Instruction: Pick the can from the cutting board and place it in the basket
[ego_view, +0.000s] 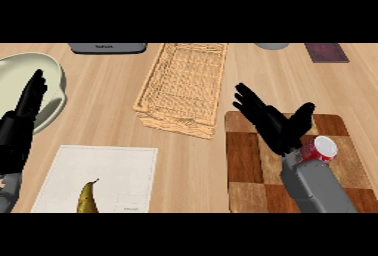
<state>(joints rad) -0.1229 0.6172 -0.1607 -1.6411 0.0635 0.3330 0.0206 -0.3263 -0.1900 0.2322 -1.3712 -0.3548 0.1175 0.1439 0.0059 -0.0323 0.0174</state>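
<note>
On cutting board (251, 165): can (322, 149), seemingly ungrasped.

a light wooden counter (103, 125) fills the whole frame, its pale planks running from left to right with fine grain lines. no wall, floor or window shows. the light is even and soft, with only faint shadows under the things lying on the wood. at the left edge sits a pale cream plate (33, 75), partly hidden. at the top left a dark grey flat object (108, 48) is cut by the frame. at the top right a grey round thing (272, 46) just shows, and beside it a dark maroon rectangle (326, 52). at the lower left lies a white mat (111, 170) with a yellow-brown banana (88, 197) on it.
</note>
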